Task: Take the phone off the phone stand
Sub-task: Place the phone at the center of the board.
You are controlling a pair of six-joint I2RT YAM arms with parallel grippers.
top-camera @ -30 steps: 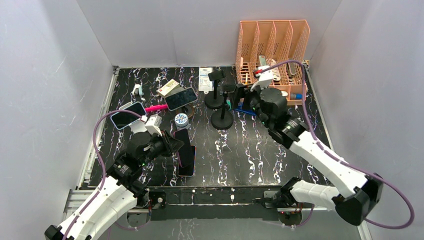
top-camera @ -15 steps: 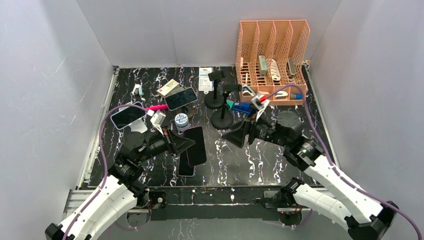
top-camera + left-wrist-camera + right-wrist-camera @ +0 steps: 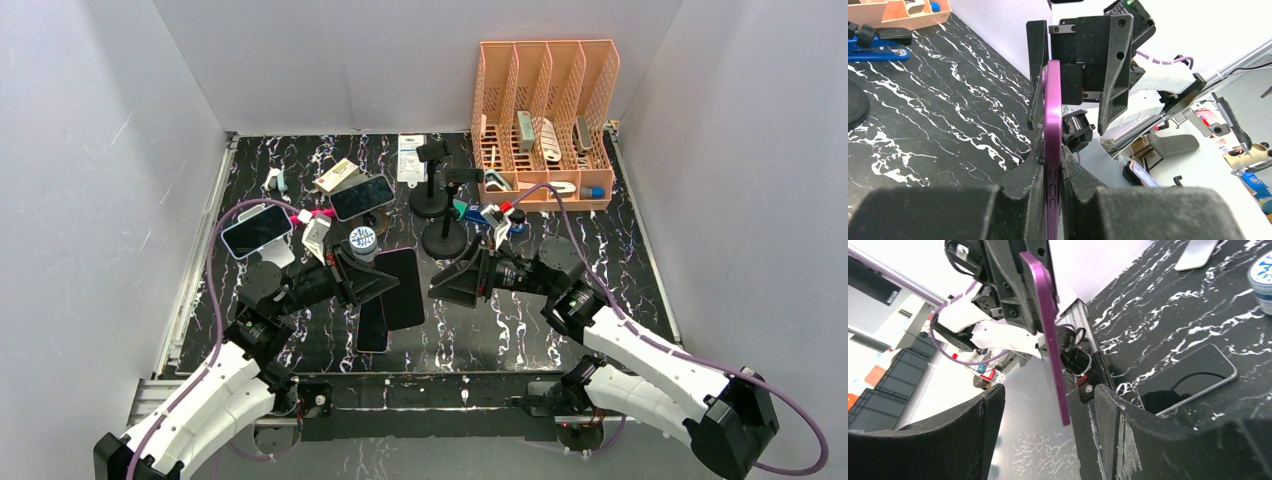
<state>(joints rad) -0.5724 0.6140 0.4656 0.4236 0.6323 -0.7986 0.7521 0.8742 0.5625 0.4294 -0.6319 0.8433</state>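
The right arm has swung away from the orange file rack at the back and now reaches toward the middle of the surface (image 3: pixel 560 300), while the left arm has carried the phone (image 3: pixel 402 288) further right to meet it.

At the far left, a second phone in a pale case (image 3: pixel 256 230) leans on a white holder. Next to it, the left gripper (image 3: pixel 372 285) is clenched on the task's phone, its fingers (image 3: pixel 1030 167) pinching the front and back faces near one end. The phone hangs in the air above the surface, clear of every stand, and partly overlaps a dark phone (image 3: pixel 371 328) that lies flat below it. It has a glossy black screen and a purple body. The left wrist view shows it edge-on, with slim side buttons along the purple rim.

The right gripper (image 3: pixel 447 285) faces the left one, its fingers (image 3: pixel 1128 432) spread wide. The phone's free end sits just beyond their tips, with a gap visible on either side in the right wrist view, so they do not grip it.

Behind this, two black phone stands (image 3: pixel 444 238) are upright. Further right, the orange file rack (image 3: pixel 545 90) holds small items.
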